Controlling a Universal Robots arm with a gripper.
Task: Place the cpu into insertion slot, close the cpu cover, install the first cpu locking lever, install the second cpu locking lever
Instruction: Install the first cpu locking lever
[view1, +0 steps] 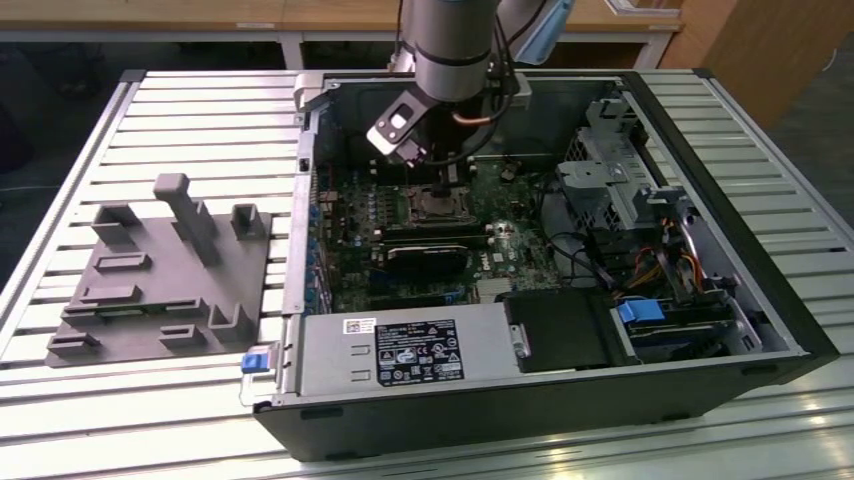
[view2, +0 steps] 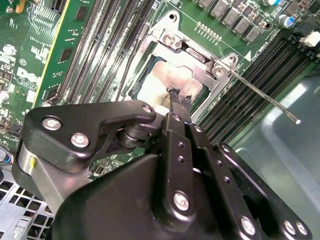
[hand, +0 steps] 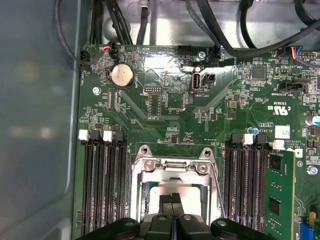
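Observation:
The insertion slot (view1: 434, 207) sits in the middle of the green motherboard (hand: 165, 110). In both wrist views the silvery cpu (view2: 165, 80) lies in it, showing through the window of the silver cpu cover (hand: 172, 167), which lies down flat over the socket. My gripper (hand: 172, 197) is shut, and its black fingertips (view2: 179, 97) meet on the cpu's top with nothing between them. One thin locking lever (view2: 265, 97) sticks out from a socket corner, away from the frame. A second dark lever (view2: 127, 65) runs along the opposite side.
Black memory slots (hand: 102, 185) flank the socket on both sides, with a green card (hand: 280, 195) beside one bank. Cables (hand: 215, 30) run along the case wall. A power supply (view1: 400, 350) and drive bays (view1: 627, 200) crowd the open case. A grey fixture (view1: 167, 270) stands outside.

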